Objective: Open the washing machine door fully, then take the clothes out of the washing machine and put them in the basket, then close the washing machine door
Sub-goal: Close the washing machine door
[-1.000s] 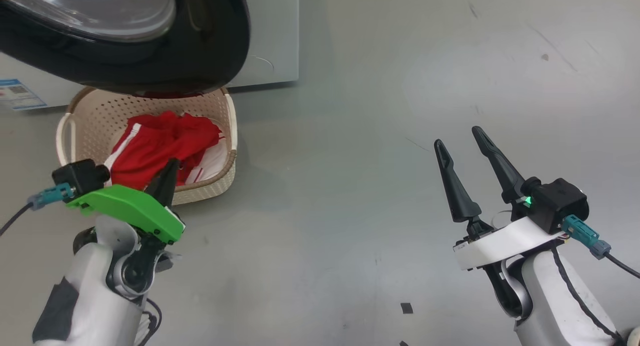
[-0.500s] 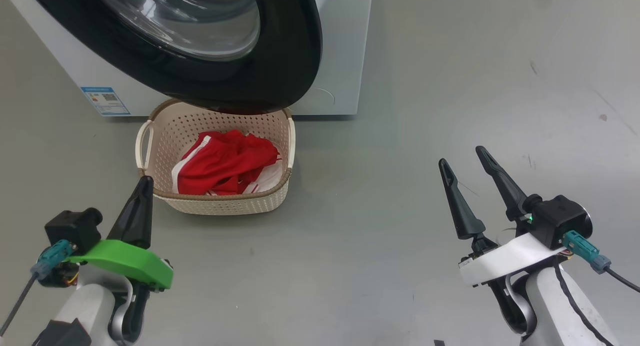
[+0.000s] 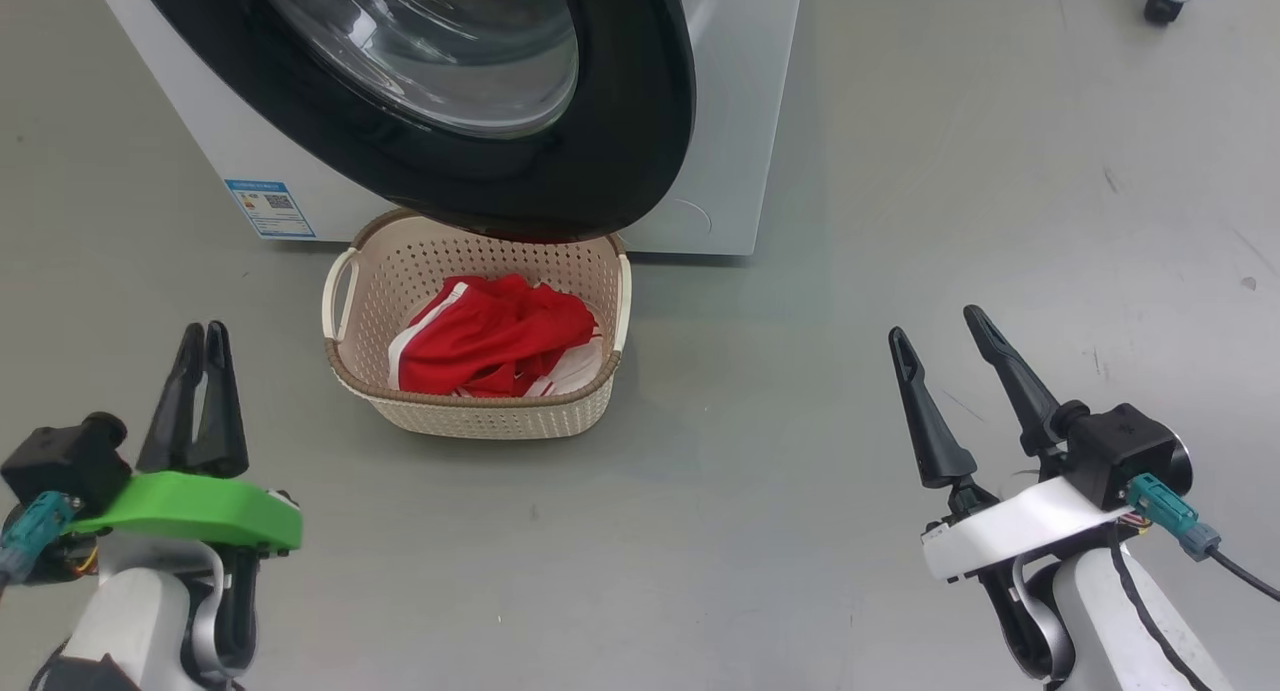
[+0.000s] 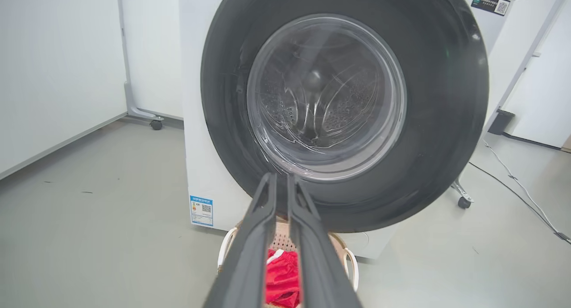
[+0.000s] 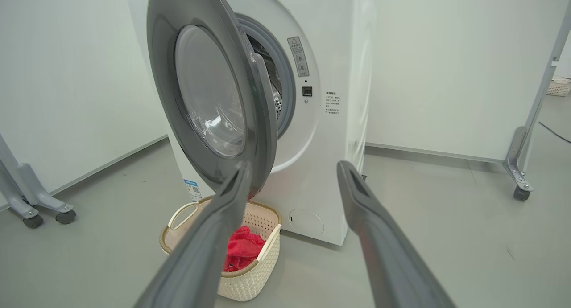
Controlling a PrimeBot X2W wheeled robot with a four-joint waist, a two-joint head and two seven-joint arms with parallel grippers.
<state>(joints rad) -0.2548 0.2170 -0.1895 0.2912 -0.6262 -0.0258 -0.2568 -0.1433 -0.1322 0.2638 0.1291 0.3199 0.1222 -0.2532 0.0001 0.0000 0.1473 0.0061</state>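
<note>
The left end effector (image 3: 203, 329) is barely parted, a thin slit between its two dark fingers, and it holds nothing. It hangs well above the grey floor (image 3: 750, 491). The right end effector (image 3: 934, 323) has its fingers spread wide and is just as empty, well apart from the other.

From the left one, the cream basket (image 3: 480, 418) lies at about 2 to 3 o'clock; from the right one, at about 10 o'clock. Neither touches it. The red clothes (image 3: 490, 336) with white stripes sit bunched inside it, below the brown rim.

At 12 o'clock from the basket hangs the washing machine door (image 3: 640, 121), its black rim overlapping the basket's far edge in the head view. In the right wrist view the door stands swung out from the white washing machine (image 3: 745, 111), so the grey rubber ring (image 5: 287, 83) behind it shows.

Judging by this, opening and unloading look done. What shows of the steel drum (image 4: 321, 103) through the glass has no red in it (its lower part is hard to read). What is left is the last step – pushing the door closed – and neither end effector is on the door yet.
</note>
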